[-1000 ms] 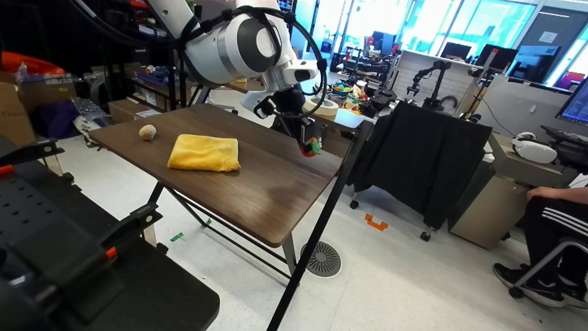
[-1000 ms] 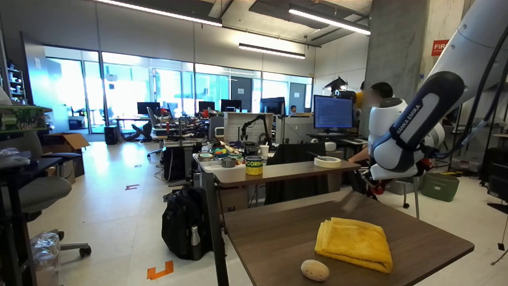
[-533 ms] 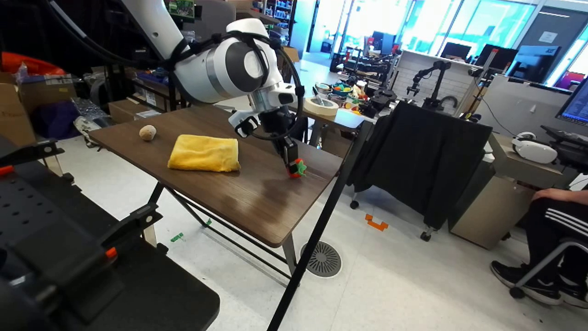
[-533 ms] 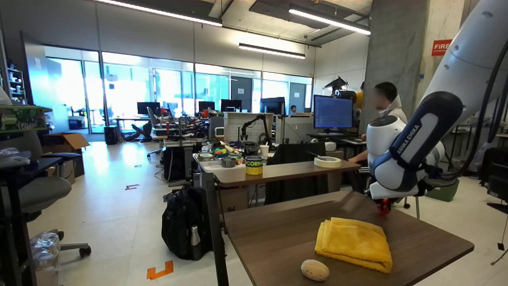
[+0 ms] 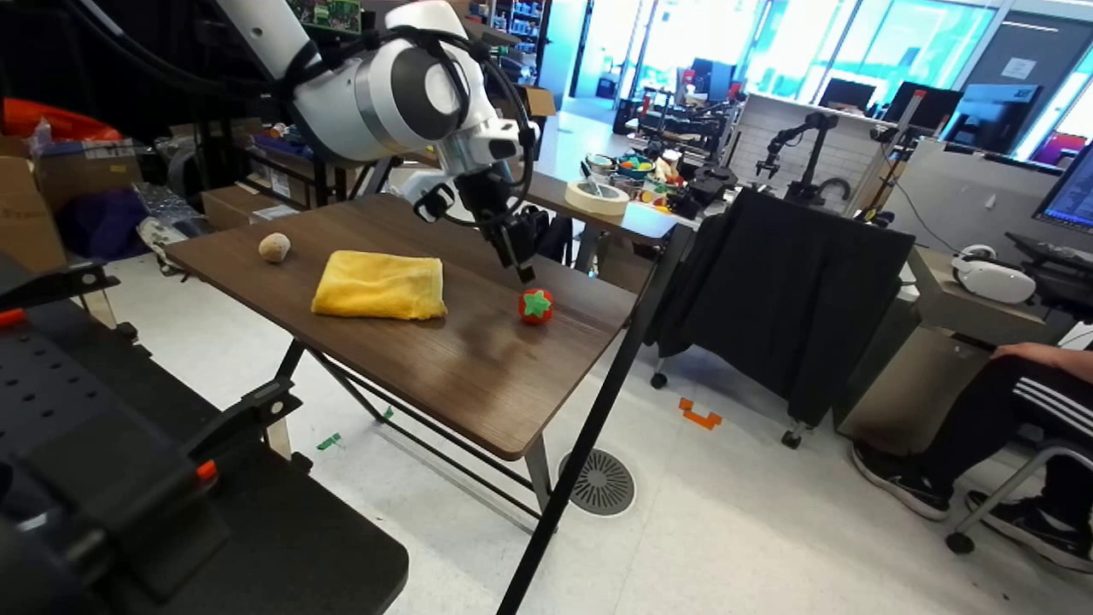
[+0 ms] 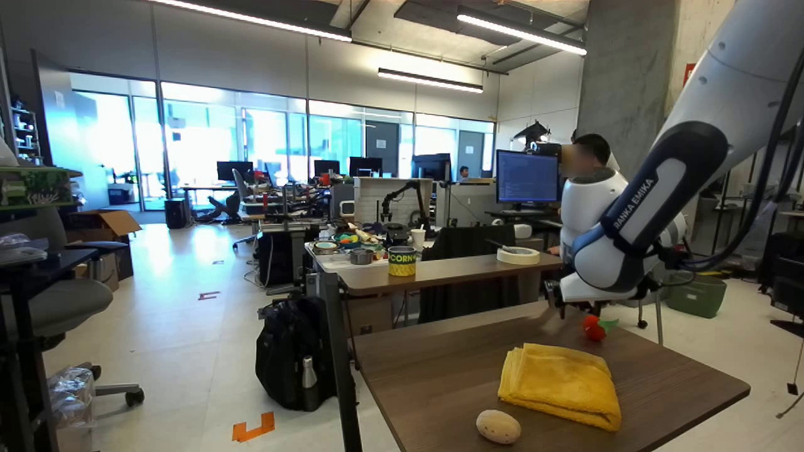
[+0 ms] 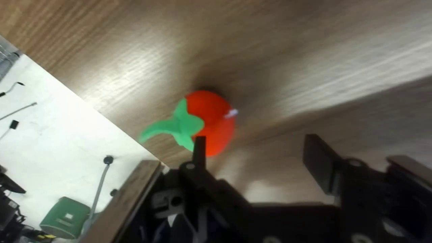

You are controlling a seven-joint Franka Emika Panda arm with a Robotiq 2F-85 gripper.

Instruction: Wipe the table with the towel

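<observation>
Gripper [image 7: 255, 156] hangs above the tabletop [image 5: 478, 393], its 2 jaws wide apart, nr 1 red toy [image 7: 216, 125] w/ green top, toward the tabletop's R corner in an exterior view. Next, 1 yellow towel [image 5: 380, 286] (folded, gripper well apart) lies toward the long front edge, then 1 tan oval obj. [image 5: 274, 247] nr the L corner. Beyond: 2nd table [image 6: 458, 269] w/ 1 tape roll [image 6: 518, 256] & 1 tin [image 6: 402, 265].

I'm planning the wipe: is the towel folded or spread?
Folded: in an exterior view, the towel shows stacked layers along its edge.
</observation>
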